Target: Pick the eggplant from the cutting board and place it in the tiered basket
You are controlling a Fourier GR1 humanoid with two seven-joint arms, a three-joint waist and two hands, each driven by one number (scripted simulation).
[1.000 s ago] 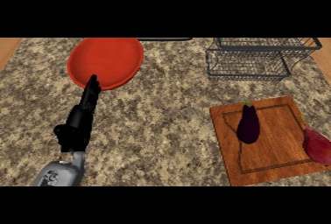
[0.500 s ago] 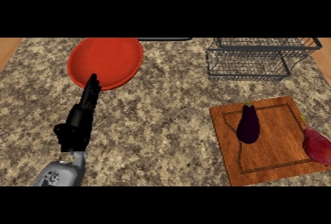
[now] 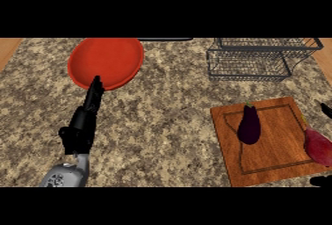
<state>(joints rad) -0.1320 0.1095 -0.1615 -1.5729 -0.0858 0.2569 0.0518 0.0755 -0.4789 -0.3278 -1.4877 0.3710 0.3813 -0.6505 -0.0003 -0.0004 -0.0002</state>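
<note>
A dark purple eggplant [image 3: 249,127] lies lengthwise on the wooden cutting board [image 3: 272,158] at the right, stem end pointing away from me. The black wire tiered basket [image 3: 250,66] stands behind the board at the back right. My left hand [image 3: 84,118] rests open at the left, its straight fingers pointing up toward the red plate, far from the eggplant. Only small black parts of my right hand [image 3: 326,109] show at the right edge, beside the board; the rest is out of view.
A red plate [image 3: 107,61] sits at the back left on the speckled counter. A reddish-pink vegetable [image 3: 318,147] lies on the board's right edge, next to the eggplant. Wooden strips border the counter at both back corners.
Black parts of my right hand have come into view at the right edge. The left hand has shifted slightly to the right, and the eggplant has not moved.
</note>
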